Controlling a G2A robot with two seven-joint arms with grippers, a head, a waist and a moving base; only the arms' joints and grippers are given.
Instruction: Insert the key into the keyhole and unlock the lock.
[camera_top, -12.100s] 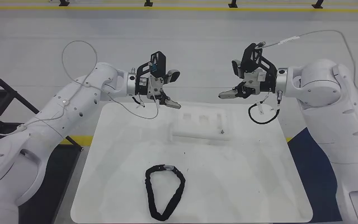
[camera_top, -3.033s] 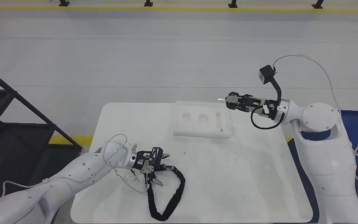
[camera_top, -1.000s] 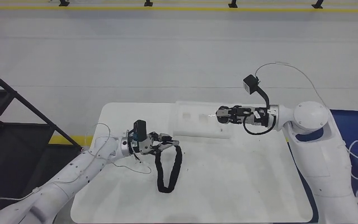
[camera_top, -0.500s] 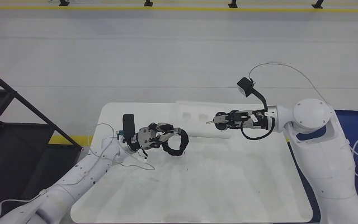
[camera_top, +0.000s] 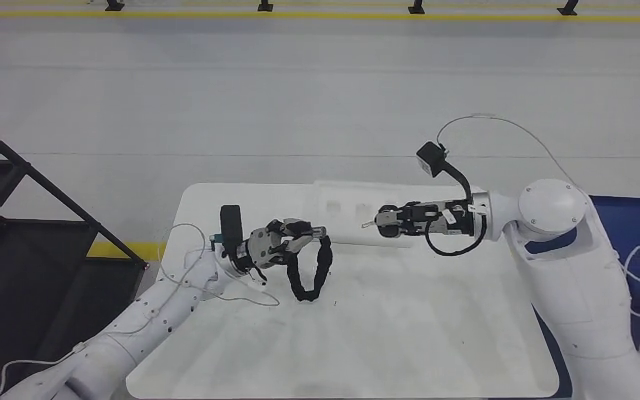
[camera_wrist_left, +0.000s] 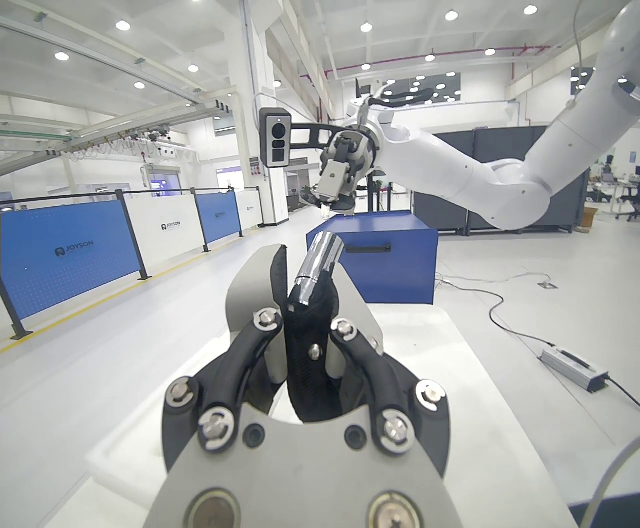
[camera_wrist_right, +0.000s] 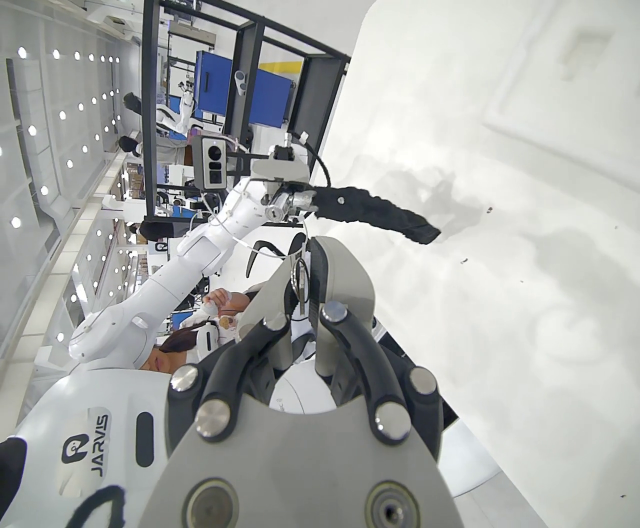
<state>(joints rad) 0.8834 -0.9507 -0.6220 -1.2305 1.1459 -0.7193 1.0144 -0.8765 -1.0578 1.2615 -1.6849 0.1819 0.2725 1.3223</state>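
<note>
Top view, lock (camera_top: 325, 258): off the table (camera_top: 450, 330) where it lay three seconds ago, chain loop now hanging loose.
Left gripper (camera_top: 297, 236): clamped on the chain just behind the metal cylinder.
Right gripper (camera_top: 384, 222): pinching the key (camera_wrist_right: 299, 278), nearer the lock than half a second ago.
Gap: narrowed, not closed; keyhole (camera_wrist_right: 273, 213) facing the key.
Meaning: probably aligning, insertion not yet begun.

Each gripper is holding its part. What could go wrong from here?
The key sits thin in the right gripper; a slightly off approach to the keyhole could twist it. The left gripper holds the lock by its metal end, loop dangling, so it may swing.
</note>
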